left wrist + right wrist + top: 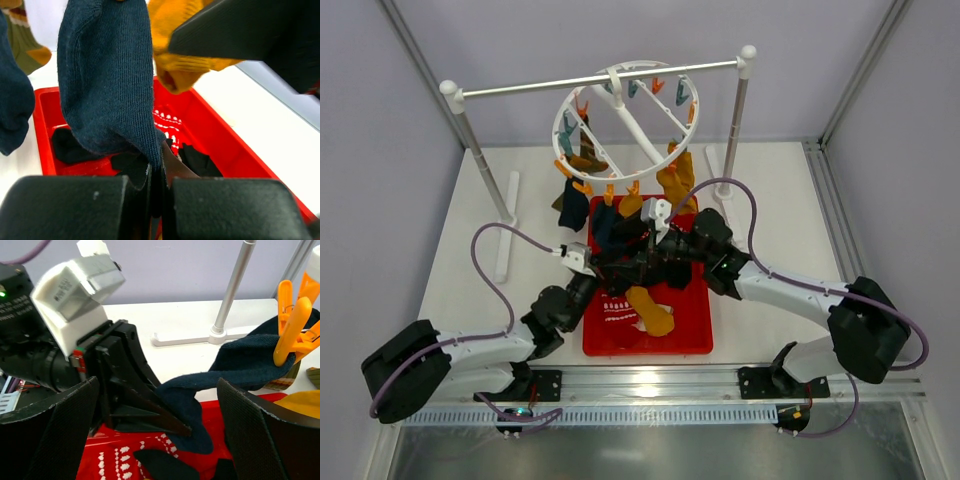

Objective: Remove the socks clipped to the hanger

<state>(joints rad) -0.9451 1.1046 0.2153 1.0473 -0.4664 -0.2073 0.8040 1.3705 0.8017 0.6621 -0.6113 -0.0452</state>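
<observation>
Top external: mounted high behind both arm bases, angled down and forward. Wide shot, takes in the table (450,250), hanger (638,133) and red tray (692,322).

Left wrist: very close, sights along its own fingers (65,205), past the navy sock (105,75) and down into the tray.

Right wrist: close, looks out between its 2 pads (55,435) at the left gripper (182,429), roughly level across the table.

All 3 views share the navy sock and the tray.

- hanger (638,133): white; clips (292,327) orange + teal
- navy sock (105,75): plain dk blue
- mustard sock (175,60): yellow, ribbed
- tray (220,145): red
- red sock (167,122): w/ white pattern
- black socks (70,145): plain
</observation>
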